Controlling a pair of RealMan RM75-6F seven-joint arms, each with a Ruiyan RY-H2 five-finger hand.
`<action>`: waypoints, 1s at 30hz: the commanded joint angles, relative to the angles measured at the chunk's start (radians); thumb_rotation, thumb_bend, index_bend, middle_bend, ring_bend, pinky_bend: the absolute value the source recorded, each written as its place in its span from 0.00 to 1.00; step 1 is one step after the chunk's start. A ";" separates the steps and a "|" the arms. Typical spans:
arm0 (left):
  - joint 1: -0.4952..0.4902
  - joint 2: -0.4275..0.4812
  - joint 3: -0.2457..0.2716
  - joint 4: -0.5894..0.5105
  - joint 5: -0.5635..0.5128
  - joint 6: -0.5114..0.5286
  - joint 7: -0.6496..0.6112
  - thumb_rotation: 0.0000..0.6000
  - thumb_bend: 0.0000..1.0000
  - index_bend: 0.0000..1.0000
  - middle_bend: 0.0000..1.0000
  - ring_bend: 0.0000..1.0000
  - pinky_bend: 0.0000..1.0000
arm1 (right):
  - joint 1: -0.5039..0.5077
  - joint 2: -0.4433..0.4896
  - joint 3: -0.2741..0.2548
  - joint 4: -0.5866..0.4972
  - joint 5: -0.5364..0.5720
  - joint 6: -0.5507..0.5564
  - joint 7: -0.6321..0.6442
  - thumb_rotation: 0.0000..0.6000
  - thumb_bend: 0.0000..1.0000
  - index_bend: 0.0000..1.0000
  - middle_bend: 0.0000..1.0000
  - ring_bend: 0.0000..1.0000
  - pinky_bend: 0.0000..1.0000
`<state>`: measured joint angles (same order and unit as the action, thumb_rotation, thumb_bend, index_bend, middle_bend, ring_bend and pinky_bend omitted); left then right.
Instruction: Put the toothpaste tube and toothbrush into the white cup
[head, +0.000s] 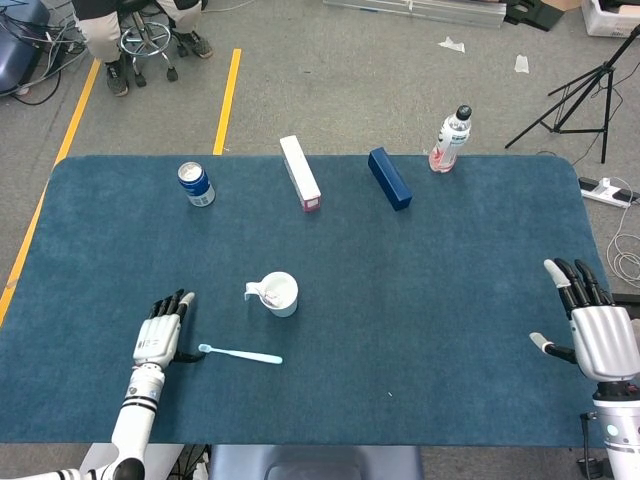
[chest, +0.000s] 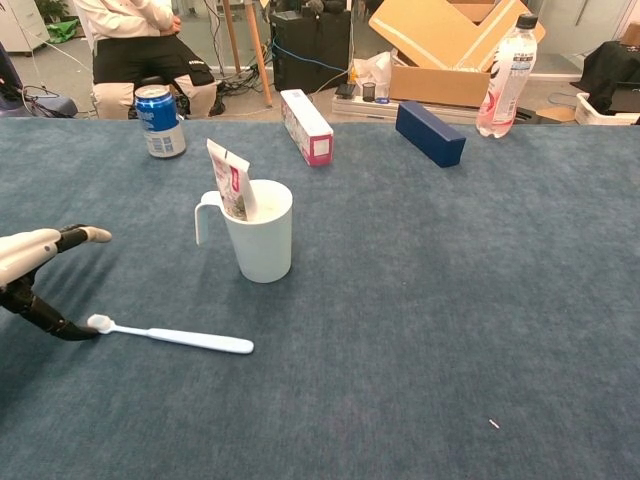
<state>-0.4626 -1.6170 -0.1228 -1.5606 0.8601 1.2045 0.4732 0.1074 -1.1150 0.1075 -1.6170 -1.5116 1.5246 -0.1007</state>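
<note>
Your left hand lies spread on the worktop, thumb touching the toothbrush head, holding nothing.

cup — open felt all round; toothpaste tube fills handle-side rim; toothbrush just before it

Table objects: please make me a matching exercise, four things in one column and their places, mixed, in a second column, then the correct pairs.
1. toothpaste tube
2. toothbrush
3. blue can
4. water bottle

a. far right of the table
b. standing inside the white cup
c. far left of the table
d. flat on the table, head by the left hand

Pairs: 1-b, 2-d, 3-c, 4-a
</note>
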 joint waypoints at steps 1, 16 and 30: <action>-0.014 -0.026 -0.021 0.042 0.009 -0.006 -0.005 1.00 0.00 0.00 0.00 0.00 0.00 | 0.000 0.001 0.000 0.000 0.000 0.000 0.001 1.00 0.00 0.02 0.11 0.03 0.35; -0.037 0.060 0.020 -0.108 0.032 0.041 0.204 1.00 0.00 0.03 0.00 0.00 0.01 | -0.001 0.002 -0.001 -0.001 -0.002 0.002 0.002 1.00 0.00 0.02 0.11 0.03 0.35; -0.070 0.135 0.081 -0.168 0.139 0.045 0.324 1.00 0.00 0.30 0.97 0.74 0.61 | -0.002 0.004 0.001 -0.002 0.001 0.003 0.005 1.00 0.00 0.02 0.11 0.03 0.35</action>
<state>-0.5263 -1.4977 -0.0464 -1.7164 0.9949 1.2722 0.8125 0.1055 -1.1113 0.1084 -1.6190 -1.5108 1.5273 -0.0955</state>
